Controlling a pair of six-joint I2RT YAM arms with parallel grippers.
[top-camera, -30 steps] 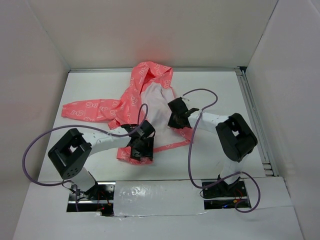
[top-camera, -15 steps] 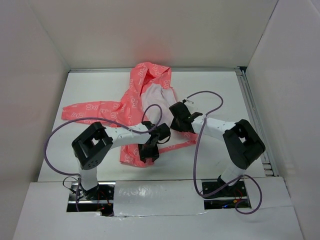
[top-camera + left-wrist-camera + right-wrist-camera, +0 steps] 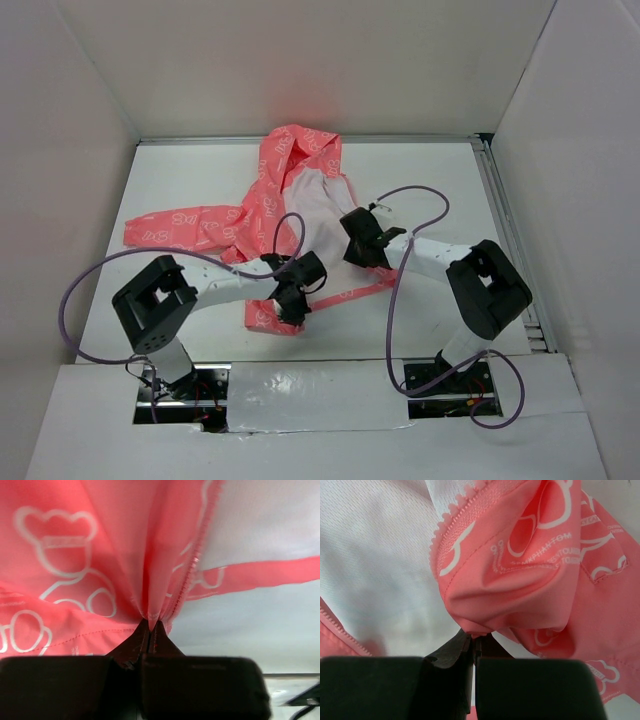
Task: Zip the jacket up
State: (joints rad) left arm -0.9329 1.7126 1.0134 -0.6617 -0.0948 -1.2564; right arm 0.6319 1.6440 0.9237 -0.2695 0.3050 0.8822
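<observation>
The coral-pink jacket (image 3: 262,205) with white bear prints lies open on the white table, hood at the back, pale lining (image 3: 318,205) showing, one sleeve stretched left. My left gripper (image 3: 292,303) is at the jacket's lower left front and is shut on a pinch of the pink fabric (image 3: 150,611) beside the zipper teeth (image 3: 192,570). My right gripper (image 3: 357,240) sits at the right front edge, shut on a bunched fold of jacket (image 3: 505,600) with its zipper edge (image 3: 465,510) lifted above the lining. The chest emblem is hidden.
White walls enclose the table (image 3: 440,190) on three sides. Purple cables (image 3: 412,195) loop off both arms over the jacket and table. A metal rail (image 3: 505,235) runs along the right edge. The arm bases stand at the near edge.
My left gripper moved right along the jacket's lower hem, then back a little, and closed from open onto the fabric. The right gripper stayed shut, shifting slightly.
</observation>
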